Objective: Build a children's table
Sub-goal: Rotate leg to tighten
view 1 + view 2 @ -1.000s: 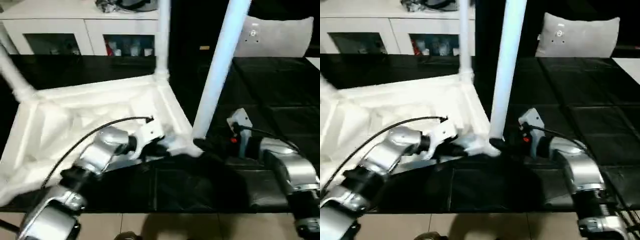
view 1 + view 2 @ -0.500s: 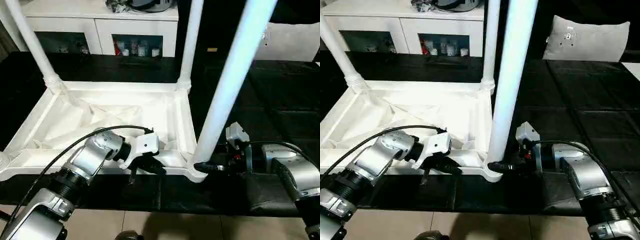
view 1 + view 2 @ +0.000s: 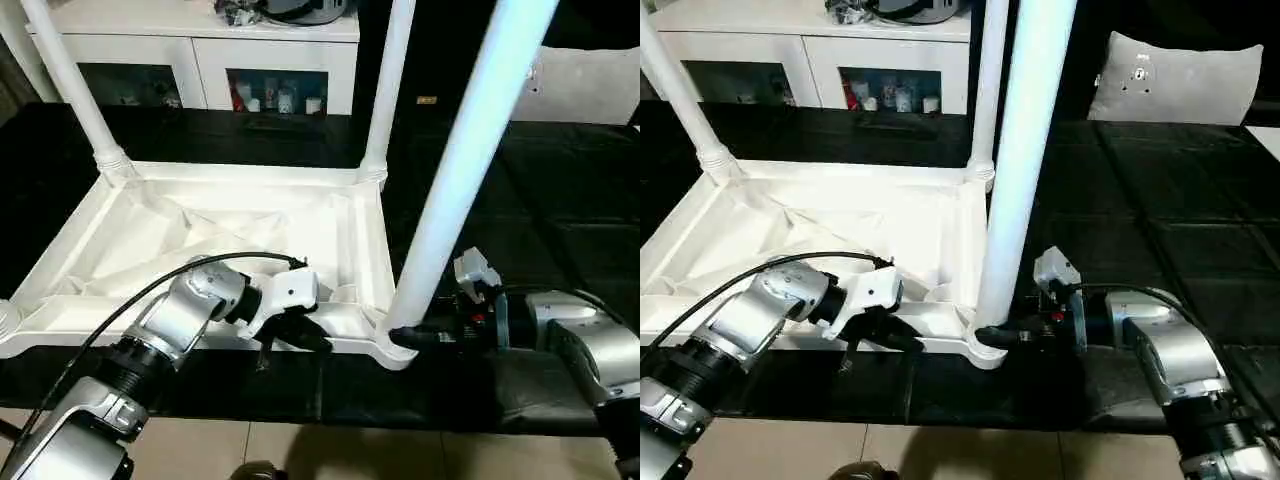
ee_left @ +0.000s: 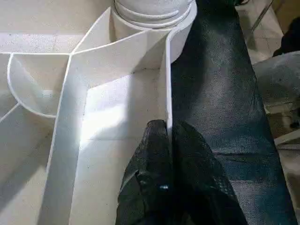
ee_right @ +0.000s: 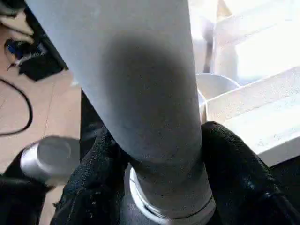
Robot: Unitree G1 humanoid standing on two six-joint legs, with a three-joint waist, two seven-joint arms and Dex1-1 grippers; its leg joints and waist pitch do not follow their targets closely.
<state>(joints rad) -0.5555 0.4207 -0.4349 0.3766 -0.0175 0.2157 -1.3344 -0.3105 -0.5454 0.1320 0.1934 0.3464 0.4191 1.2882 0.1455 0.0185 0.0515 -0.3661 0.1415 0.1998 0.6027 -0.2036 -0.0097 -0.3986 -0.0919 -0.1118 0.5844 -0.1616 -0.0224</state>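
Observation:
The children's table top (image 3: 200, 230) lies upside down, ribbed side up, on the black work table. Three white legs stand in its corner sockets: back left (image 3: 70, 80), back right (image 3: 385, 90) and the near right leg (image 3: 450, 190). My left gripper (image 3: 300, 335) is shut on the thin front rim wall (image 4: 167, 84), one finger on each side, a little left of the near right socket. My right gripper (image 3: 405, 335) reaches in from the right. Its fingers (image 5: 93, 178) press both sides of the near right leg's base (image 5: 140, 93), just above the socket.
A white cabinet with glass doors (image 3: 250, 60) stands behind the work table. A grey cushion (image 3: 1180, 75) rests at the back right. Black cover (image 3: 560, 200) stretches to the right of the top. The table's front edge and tan floor (image 3: 350, 450) lie just below my arms.
My right gripper's fingers have closed in around the base of the near right leg. The left gripper has stayed clamped on the rim. The camera has shifted.

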